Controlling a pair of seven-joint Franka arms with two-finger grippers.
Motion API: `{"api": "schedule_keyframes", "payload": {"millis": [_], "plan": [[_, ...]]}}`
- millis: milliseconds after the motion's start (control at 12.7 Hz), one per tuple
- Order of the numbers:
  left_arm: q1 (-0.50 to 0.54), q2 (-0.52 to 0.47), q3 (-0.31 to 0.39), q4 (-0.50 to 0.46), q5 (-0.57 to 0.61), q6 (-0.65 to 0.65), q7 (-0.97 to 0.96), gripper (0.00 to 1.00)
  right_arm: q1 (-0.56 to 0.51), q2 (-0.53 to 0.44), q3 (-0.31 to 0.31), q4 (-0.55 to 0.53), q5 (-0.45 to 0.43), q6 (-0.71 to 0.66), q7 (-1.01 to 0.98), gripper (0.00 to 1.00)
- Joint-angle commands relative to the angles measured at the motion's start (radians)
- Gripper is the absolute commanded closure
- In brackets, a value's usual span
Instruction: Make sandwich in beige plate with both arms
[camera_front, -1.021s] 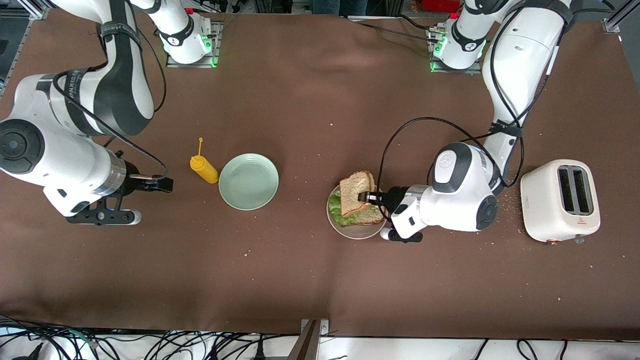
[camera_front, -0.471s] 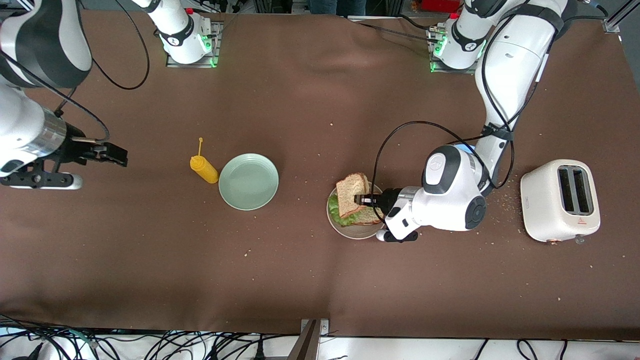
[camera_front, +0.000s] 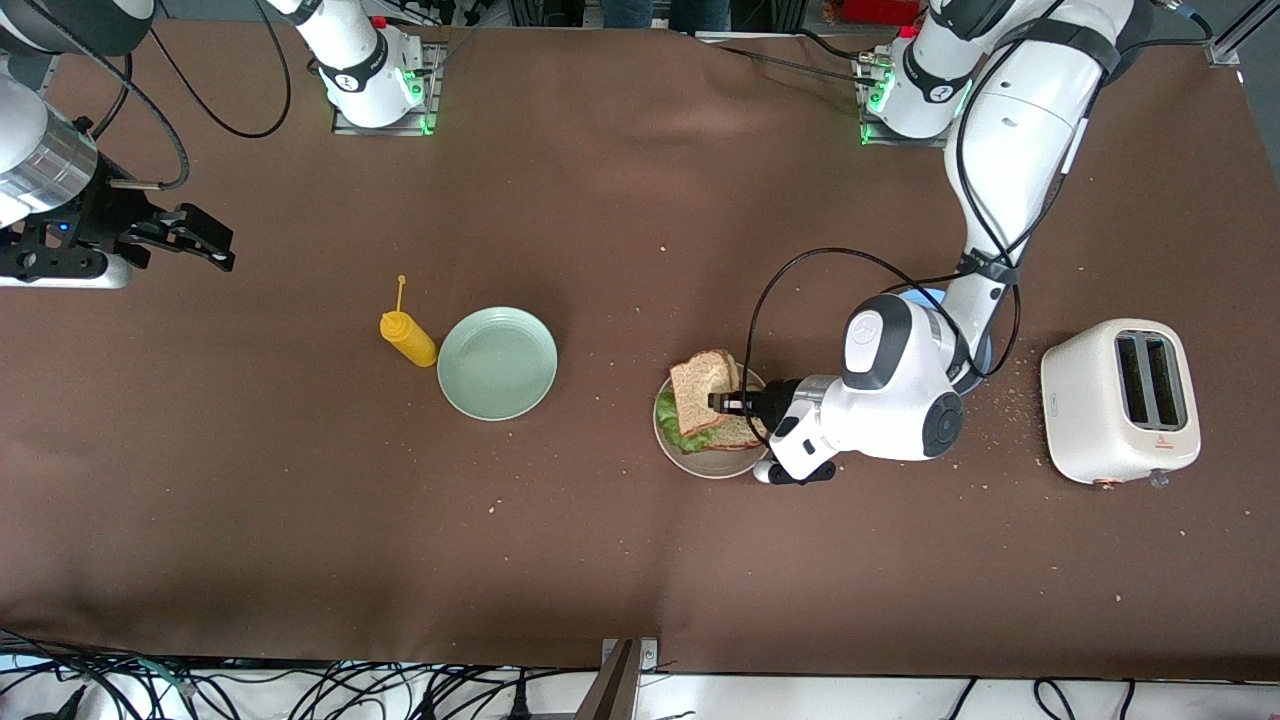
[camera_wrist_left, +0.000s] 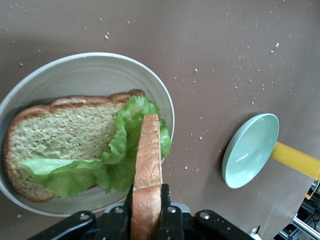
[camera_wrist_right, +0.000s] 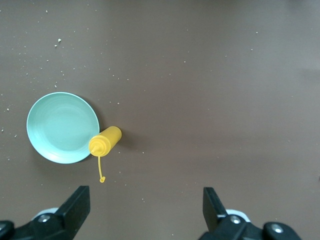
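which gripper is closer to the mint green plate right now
The left. The left gripper is over the beige plate, beside the mint-green plate, holding the top bread slice. The right gripper hangs open, much farther off toward the right arm's end of the table.

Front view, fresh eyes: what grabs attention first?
The left end effector, over the beige plate midway along the table toward the left arm's end, grips the top bread slice on edge above the lettuce and the bottom slice. Next, the white toaster at the left arm's end. The right end effector waits, open, above the bare cloth at the right arm's end, with the mint-green plate and yellow bottle between.
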Motion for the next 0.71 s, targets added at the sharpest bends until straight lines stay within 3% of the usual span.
{"api": "schedule_keyframes", "payload": {"millis": [0, 471, 628], "plan": [[-0.011, -0.005, 0.038, -0.008, -0.006, 0.028, -0.001, 0.00, 0.012, -0.013, -0.043, -0.019, 0.019, 0.022, -0.014, 0.00], [-0.006, -0.013, 0.106, -0.008, 0.003, 0.026, 0.002, 0.00, 0.019, 0.001, -0.042, -0.019, 0.024, 0.001, -0.013, 0.00], [0.020, -0.020, 0.126, -0.004, 0.084, 0.019, 0.000, 0.00, 0.017, -0.002, -0.040, -0.017, 0.021, -0.010, -0.046, 0.00]]}}
